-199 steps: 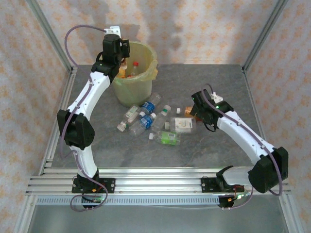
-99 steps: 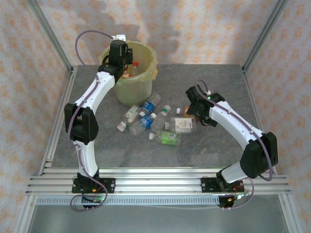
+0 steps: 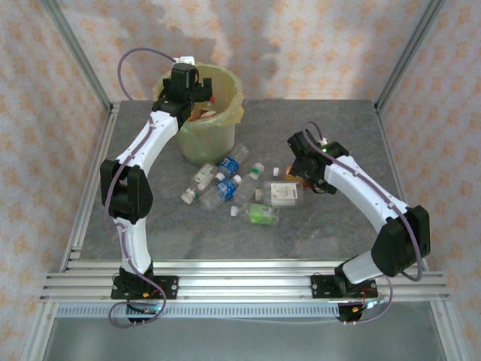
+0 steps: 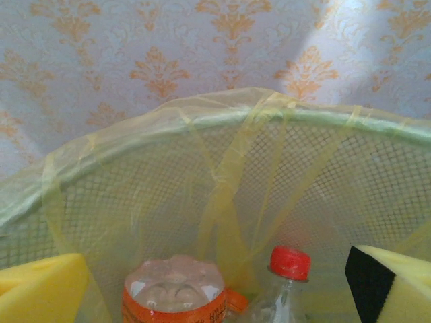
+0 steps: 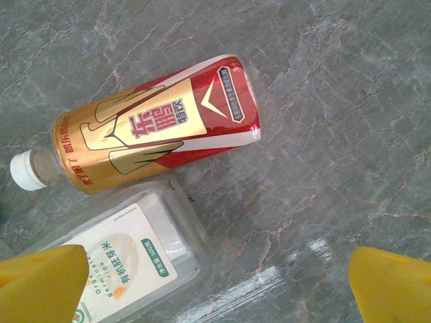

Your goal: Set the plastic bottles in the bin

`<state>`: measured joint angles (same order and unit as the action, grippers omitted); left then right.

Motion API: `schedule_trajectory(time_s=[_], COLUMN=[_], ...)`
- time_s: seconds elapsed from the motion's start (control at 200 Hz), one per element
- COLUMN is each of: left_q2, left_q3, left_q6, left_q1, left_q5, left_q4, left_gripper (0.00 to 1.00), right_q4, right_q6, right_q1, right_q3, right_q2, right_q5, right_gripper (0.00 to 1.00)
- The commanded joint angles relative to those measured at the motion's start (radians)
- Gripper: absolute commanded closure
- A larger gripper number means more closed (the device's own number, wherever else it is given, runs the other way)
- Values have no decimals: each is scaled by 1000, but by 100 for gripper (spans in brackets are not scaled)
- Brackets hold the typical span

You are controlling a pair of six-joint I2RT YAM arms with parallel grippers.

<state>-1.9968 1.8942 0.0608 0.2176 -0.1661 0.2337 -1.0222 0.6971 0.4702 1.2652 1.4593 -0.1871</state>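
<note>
Small clear plastic bottles: some on grey marbled counter, others in round pale bin

Under released left hand, pads apart: orange-labelled bottle and red-capped bottle, inside bin's yellow-green bag. Just ahead of released right hand: red-and-gold bottle lying flat, white-labelled square bottle just beside.

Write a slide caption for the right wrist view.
Open right fingers hover above a red-and-gold bottle lying beside a white-label bottle on the grey table.
</note>
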Motion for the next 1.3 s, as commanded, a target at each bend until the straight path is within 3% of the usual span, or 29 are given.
schedule_trajectory(time_s=[0.0,0.215,0.761,1.126,1.296], left_q2=[39,82,399,704,825], left_q3=[17,38,15,-305,-486], left_q6=[10,34,78,232,318], left_q1=[-6,-5,-5,-5,-6], left_q5=[-38,-38,47,137,245], left_q4=[42,79,172,155,96], left_gripper=[0,0,0,0,0], right_q4=[-22,-10,-12,-9,36], right_q6=[-42,-64,-27,-11,34], right_q1=[-4,-4,-4,-4,-4], right_q3=[5,-5,23,-30,-91], right_q2=[-41,-42,-44,-96,-124], right_q5=[-24,29,68,136,190], right_gripper=[1,1,1,3,1])
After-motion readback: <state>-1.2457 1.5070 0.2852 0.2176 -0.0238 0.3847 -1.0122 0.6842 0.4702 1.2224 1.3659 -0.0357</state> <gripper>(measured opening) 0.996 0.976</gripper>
